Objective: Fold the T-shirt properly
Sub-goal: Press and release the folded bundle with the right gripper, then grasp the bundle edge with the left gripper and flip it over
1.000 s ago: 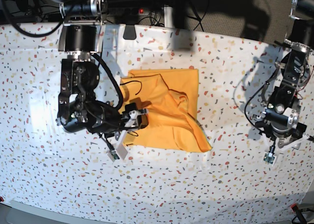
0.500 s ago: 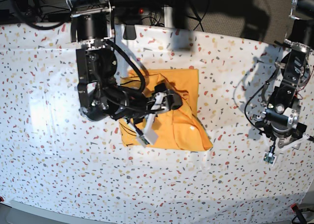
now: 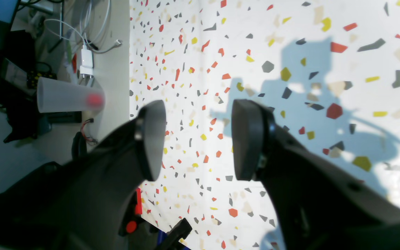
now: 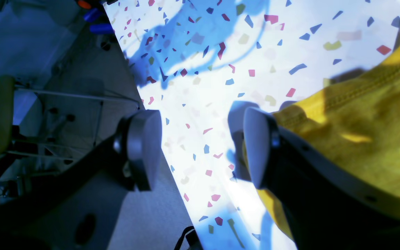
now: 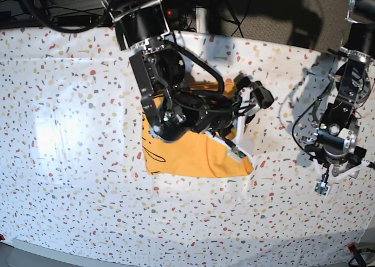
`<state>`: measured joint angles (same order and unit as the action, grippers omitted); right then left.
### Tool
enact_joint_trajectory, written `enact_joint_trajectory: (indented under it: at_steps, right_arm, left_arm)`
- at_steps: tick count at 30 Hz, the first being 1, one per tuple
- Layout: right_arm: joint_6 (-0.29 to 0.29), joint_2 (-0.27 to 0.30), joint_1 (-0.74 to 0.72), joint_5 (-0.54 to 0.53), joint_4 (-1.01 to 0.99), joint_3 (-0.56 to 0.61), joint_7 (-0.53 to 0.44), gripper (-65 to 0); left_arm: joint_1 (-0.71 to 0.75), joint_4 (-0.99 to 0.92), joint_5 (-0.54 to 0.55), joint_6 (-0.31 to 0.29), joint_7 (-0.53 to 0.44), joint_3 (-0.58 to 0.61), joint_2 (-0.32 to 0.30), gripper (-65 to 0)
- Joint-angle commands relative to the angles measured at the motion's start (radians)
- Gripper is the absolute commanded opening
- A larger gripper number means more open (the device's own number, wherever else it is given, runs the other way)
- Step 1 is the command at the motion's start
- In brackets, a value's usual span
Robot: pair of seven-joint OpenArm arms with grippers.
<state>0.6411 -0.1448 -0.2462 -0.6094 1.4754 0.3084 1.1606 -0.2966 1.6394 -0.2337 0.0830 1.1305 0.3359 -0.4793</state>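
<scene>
The orange-yellow T-shirt [image 5: 187,156] lies bunched on the speckled tablecloth [image 5: 70,179], and the right arm [image 5: 170,97] covers most of its upper half. My right gripper [image 5: 253,94] hovers at the shirt's upper right edge. In the right wrist view this gripper [image 4: 201,149] is open with only cloth-covered table in the gap, and the hemmed shirt edge [image 4: 359,128] lies beside and under one finger [image 4: 259,149]. My left gripper [image 3: 200,139] is open and empty over bare tablecloth, far right of the shirt, where the left arm [image 5: 335,141] stands.
The table's edge [image 3: 129,86] runs just beside the left gripper, with a translucent cup [image 3: 69,99], a white charger [image 3: 85,62] and cables beyond it. In the right wrist view the table edge [image 4: 158,139] drops to the floor. Dark equipment lines the table's back.
The right arm has swept rightward across the T-shirt, from its left edge to its right edge, and its jaws have opened wider. The left arm has not moved.
</scene>
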Motion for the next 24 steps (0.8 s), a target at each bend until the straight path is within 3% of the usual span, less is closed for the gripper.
enact_joint_trajectory:
  at_steps: [1, 6, 11, 16, 20, 24]
  right_arm:
    - [0.006, -0.012, -0.029, -0.029, 0.017, 0.002, -0.015, -27.5]
    - [0.034, -0.012, -0.101, 0.093, 0.017, -0.050, -0.037, -27.5]
    - [0.017, -0.010, -0.186, 0.289, 0.016, -0.174, -0.225, -27.6]
    - [0.004, 0.088, -0.256, 0.320, -0.077, -0.244, -0.315, -27.7]
    - [0.005, 0.139, -0.339, 0.325, -0.288, -0.243, -0.361, -27.7]
    - [0.005, 0.169, -0.424, 0.404, -0.538, -0.243, -0.473, -27.7]
  left_arm:
    - [-0.024, 0.019, -0.015, 0.011, -0.005, -0.008, -0.012, -35.3]
    - [-0.024, 0.019, 0.003, 0.012, -0.004, -0.008, -0.012, -35.3]
    - [-0.013, 0.039, 0.197, 0.011, -0.006, -0.007, -0.005, -35.4]
    - [0.016, 0.181, 0.284, -0.035, -0.071, -0.006, 0.058, -35.4]
    - [0.051, 0.261, 0.441, -0.123, -0.117, -0.006, 0.139, -35.4]
    - [0.126, 0.235, 0.483, -0.156, -0.133, -0.006, 0.290, -35.4]
